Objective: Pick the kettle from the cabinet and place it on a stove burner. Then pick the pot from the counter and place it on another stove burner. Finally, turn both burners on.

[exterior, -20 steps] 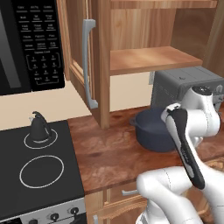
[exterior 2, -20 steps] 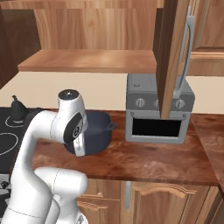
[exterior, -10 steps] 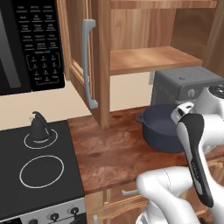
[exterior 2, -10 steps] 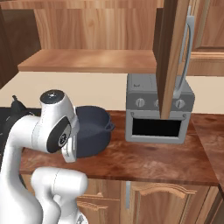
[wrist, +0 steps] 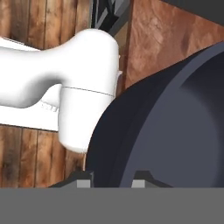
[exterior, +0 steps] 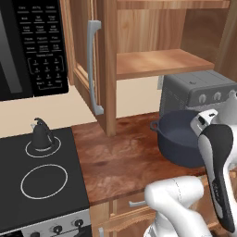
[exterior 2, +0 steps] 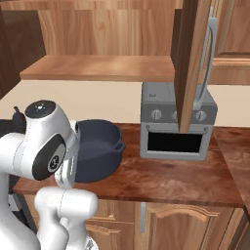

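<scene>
You have the first leg done: the kettle (exterior: 41,134) stands upright on the stove burner (exterior: 42,145) at about 10 o'clock of the black cooktop (exterior: 41,199) in the left base view, inside the small white ring, and the larger ring at 6 o'clock of it is bare. The second leg looks under way. The pot (exterior: 181,143) shows in the left base view at about 3 o'clock, over the reddish-brown worktop (exterior: 120,157) in front of the toaster oven (exterior: 196,92), and you can't tell for certain whether its base rests on the wood or is a little off it. In the hand view the end effector (wrist: 113,178) has its two tips drawn close together astride the pot's rim, so read it as closed on the pot's wall. By that reading you still have to carry the pot across to the free ring, set it down, and turn on both burners with the knobs (exterior: 55,229) along the stove's front edge at 7 o'clock. Around you, the cabinet (exterior: 157,41) hangs open with its door (exterior: 95,69) swung out and its shelf bare, a microwave (exterior: 32,46) sits at 11 o'clock above the cooktop, and wooden base cupboards run under the worktop.
</scene>
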Robot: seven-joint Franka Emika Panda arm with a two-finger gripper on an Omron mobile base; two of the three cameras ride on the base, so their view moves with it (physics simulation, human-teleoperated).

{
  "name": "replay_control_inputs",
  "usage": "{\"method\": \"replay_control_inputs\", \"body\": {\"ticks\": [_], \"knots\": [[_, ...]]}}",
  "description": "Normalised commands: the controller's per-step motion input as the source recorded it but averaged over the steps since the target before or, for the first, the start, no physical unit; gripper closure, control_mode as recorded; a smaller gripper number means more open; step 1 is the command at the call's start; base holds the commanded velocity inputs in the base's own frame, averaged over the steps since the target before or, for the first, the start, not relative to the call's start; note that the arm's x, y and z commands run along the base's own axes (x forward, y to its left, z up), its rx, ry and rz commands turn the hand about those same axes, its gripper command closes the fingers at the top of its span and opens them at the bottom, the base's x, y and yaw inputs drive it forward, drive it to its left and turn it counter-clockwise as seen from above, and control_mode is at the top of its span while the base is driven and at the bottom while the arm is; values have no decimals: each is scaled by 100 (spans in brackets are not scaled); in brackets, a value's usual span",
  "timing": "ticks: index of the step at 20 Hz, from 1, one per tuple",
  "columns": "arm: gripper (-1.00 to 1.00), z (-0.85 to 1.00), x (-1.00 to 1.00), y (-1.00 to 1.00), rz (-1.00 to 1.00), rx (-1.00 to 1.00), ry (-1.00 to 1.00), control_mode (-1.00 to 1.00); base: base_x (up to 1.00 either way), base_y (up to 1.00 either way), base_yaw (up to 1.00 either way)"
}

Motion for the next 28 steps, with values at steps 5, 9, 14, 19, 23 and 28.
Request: {"method": "replay_control_inputs", "body": {"ticks": [5, 9, 14, 19, 23, 28], "knots": [[100, 28, -46, 0, -5, 0, 0, -100, 0, 0, 0], [100, 23, -41, 0, -5, 0, 0, -100, 0, 0, 0], [100, 13, -24, 0, -2, -1, 0, -100, 0, 0, 0], [100, 0, 0, 1, 0, 0, 0, -100, 0, 0, 0], [100, 0, -8, 0, 0, 0, -2, -100, 0, 0, 0], [100, 0, -22, 0, 0, 0, -8, 100, -42, 0, -1]]}}
